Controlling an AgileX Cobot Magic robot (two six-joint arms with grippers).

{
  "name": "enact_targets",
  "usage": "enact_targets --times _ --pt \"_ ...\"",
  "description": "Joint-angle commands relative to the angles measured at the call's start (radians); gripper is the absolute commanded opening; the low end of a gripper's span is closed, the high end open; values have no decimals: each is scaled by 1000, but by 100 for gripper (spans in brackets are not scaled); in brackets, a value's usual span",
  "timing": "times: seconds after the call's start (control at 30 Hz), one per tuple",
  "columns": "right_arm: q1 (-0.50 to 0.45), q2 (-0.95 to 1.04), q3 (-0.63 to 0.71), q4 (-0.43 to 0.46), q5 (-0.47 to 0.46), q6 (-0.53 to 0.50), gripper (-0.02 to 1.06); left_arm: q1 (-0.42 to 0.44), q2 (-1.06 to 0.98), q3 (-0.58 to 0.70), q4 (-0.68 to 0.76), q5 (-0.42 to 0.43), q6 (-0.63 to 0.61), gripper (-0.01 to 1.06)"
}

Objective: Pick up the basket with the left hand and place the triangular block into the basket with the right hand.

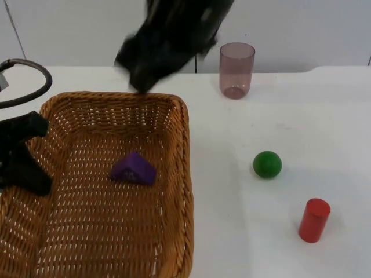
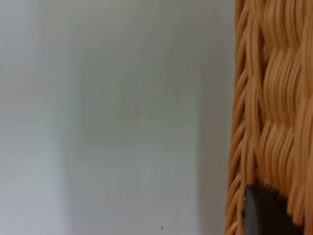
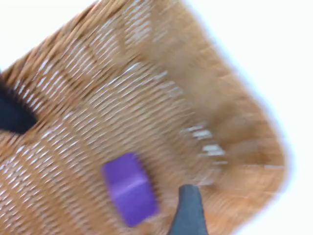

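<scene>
Top view shows the wicker basket (image 1: pixel 174 174) on the white desk (image 1: pixel 324 116), its right rim running away from the camera, with open desk beyond it. The purple triangular block (image 1: pixel 134 169) lies on the basket floor near the middle, its long axis roughly across the basket, ridge up. The left gripper (image 1: pixel 23 156) sits at the basket's left wall, its fingers closed on that wall; the left wrist view has one fingertip (image 2: pixel 266 213) against the weave. The right gripper (image 1: pixel 142 69) hangs blurred above the far rim; whether its fingers are open I cannot tell. Right of the basket, well apart, stand a translucent cup (image 1: pixel 236 70), a green ball (image 1: pixel 267 164) and a red cylinder (image 1: pixel 314 219).
</scene>
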Motion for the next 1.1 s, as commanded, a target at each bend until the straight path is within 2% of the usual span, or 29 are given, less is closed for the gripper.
enact_targets --times 0.0,0.07,0.2,0.23,0.33,0.37,0.4,0.47,0.57,0.73,0.9,1.07 --pt "-50 -150 21 -7 21 9 60 3 -8 3 -32 16 5 0" --pt "-66 -213 53 -7 7 9 60 3 -8 3 -32 14 5 0" --pt "-100 -459 254 -10 -102 9 60 3 -8 3 -46 9 5 0" --pt "-100 -459 254 -10 -102 9 60 3 -8 3 -46 9 5 0" --pt "-102 -624 410 -14 -168 9 60 3 -8 3 -60 -1 5 0" --pt "-102 -686 479 -14 -209 9 60 -4 -6 3 -70 -15 5 0" --pt "-102 -686 479 -14 -209 9 60 -4 -6 3 -70 -15 5 0" --pt "-102 -760 534 -14 -224 9 60 -34 13 0 -104 -77 5 0" --pt "-102 -831 572 -9 -226 9 60 -98 77 -35 -115 -122 5 0" --pt "-102 -881 582 -6 -193 9 60 -152 205 -133 -146 -140 5 0" --pt "-102 -899 582 -6 -150 12 60 -176 331 -224 -150 -140 20 0" --pt "-102 -899 582 -10 -148 12 60 -184 415 -288 -150 -125 31 0"
